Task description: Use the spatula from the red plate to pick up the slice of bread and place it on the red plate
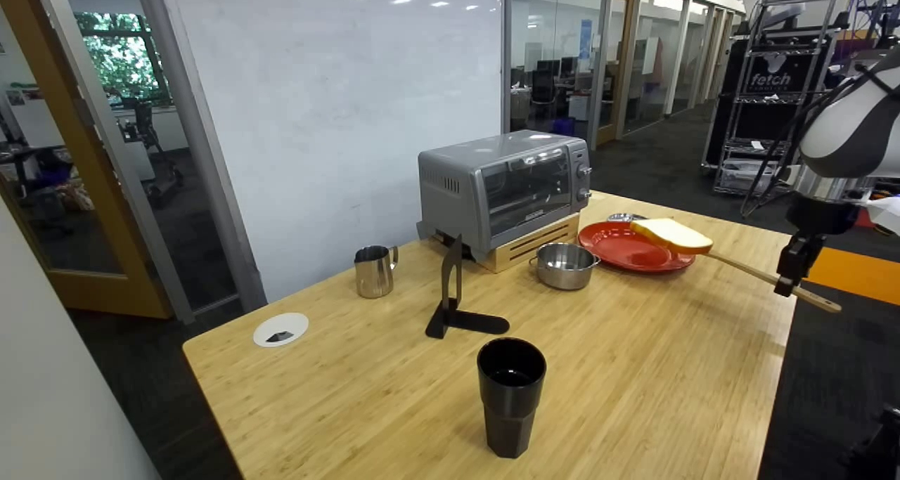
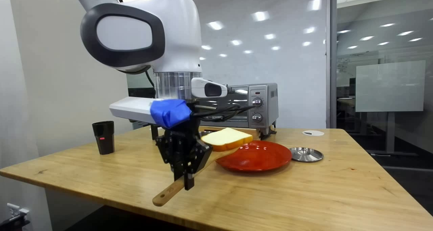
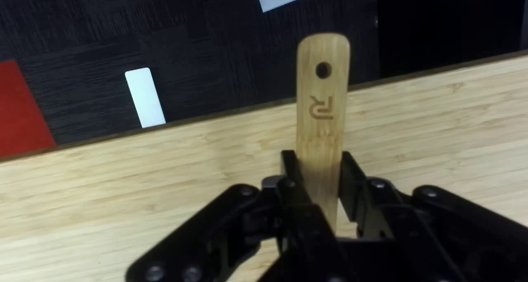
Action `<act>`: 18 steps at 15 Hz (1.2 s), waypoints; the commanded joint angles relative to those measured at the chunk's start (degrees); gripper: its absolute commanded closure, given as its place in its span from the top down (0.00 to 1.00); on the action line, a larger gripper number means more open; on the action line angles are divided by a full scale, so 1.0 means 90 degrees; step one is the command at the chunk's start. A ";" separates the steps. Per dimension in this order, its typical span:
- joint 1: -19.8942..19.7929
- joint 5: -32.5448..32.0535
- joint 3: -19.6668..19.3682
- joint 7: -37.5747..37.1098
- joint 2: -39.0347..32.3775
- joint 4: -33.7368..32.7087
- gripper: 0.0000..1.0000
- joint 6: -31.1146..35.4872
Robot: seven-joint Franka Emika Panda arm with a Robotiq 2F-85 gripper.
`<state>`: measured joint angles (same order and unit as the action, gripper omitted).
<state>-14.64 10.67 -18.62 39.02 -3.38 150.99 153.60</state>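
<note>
My gripper, seen in both exterior views (image 1: pixel 786 287) (image 2: pixel 184 184) and in the wrist view (image 3: pixel 317 155), is shut on the handle of the wooden spatula (image 1: pixel 747 268) (image 2: pixel 168 193) (image 3: pixel 323 88). The handle end sticks out past the fingers near the table edge. The slice of bread (image 1: pixel 673 234) (image 2: pixel 228 138) lies flat on the spatula's far end, which it mostly hides. In both exterior views the bread overlaps the far edge of the red plate (image 1: pixel 626 256) (image 2: pixel 258 159); the gap between bread and plate is hard to judge. Plate and bread are outside the wrist view.
A small metal bowl (image 1: pixel 564 266) stands beside the plate, and a silver lid (image 2: pixel 306 154) lies on its other side. A toaster oven (image 1: pixel 506 185) stands behind. A black cup (image 1: pixel 512 396), a black bookend (image 1: pixel 457 311) and a metal pitcher (image 1: pixel 374 273) stand farther along the table.
</note>
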 commanded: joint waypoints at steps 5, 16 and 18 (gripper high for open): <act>-0.0193 0.0099 0.0447 -0.0538 -0.0929 -0.1270 0.07 -0.0811; -0.0399 -0.0005 0.0657 -0.1303 -0.1564 -0.2189 0.07 -0.2104; -0.0393 -0.0045 0.0650 -0.1444 -0.1531 -0.2302 0.07 -0.2352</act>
<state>-16.50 11.00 -14.08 27.90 -16.40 133.18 136.45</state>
